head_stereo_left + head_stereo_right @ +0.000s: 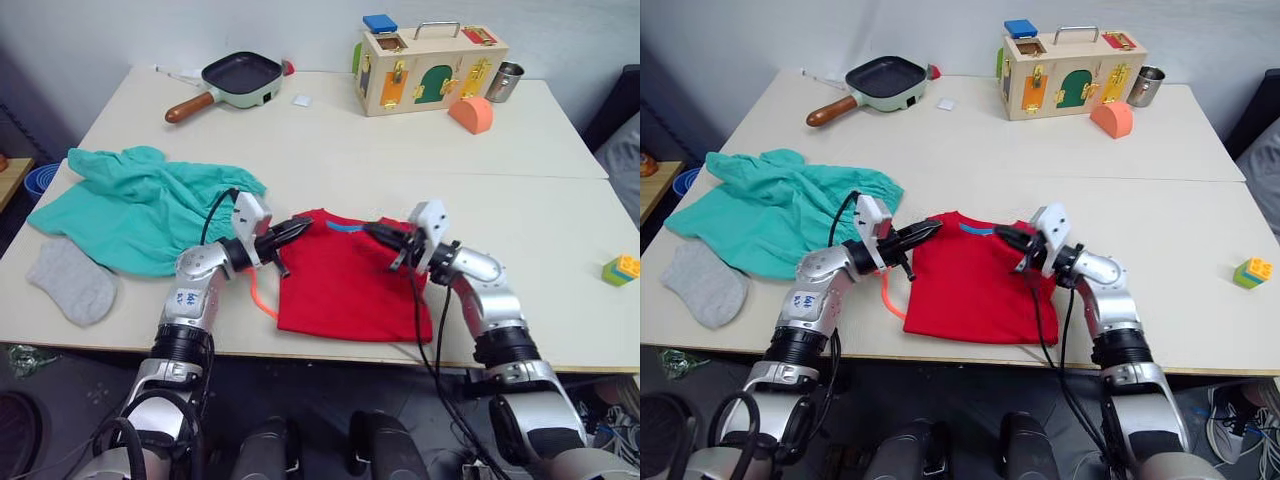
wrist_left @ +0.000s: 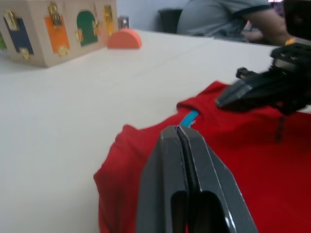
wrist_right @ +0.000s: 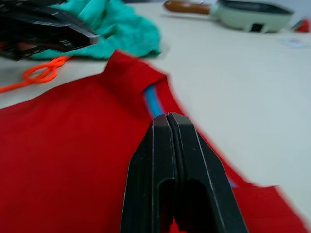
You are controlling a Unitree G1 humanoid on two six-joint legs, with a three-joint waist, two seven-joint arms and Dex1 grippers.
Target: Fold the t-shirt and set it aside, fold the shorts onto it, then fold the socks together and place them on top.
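Left eye view: the red t-shirt (image 1: 350, 280) lies folded into a rough rectangle at the near edge of the table (image 1: 420, 170), collar with its blue strip facing away from the robot. Both grippers are above its far edge, the left gripper (image 1: 300, 228) and the right gripper (image 1: 375, 232), each with fingers pressed together; whether cloth is pinched between them cannot be told. To the robot's left the teal shorts (image 1: 140, 205) lie crumpled, their orange drawstring (image 1: 262, 298) trailing beside the shirt. One grey sock (image 1: 72, 280) lies near the table's left corner.
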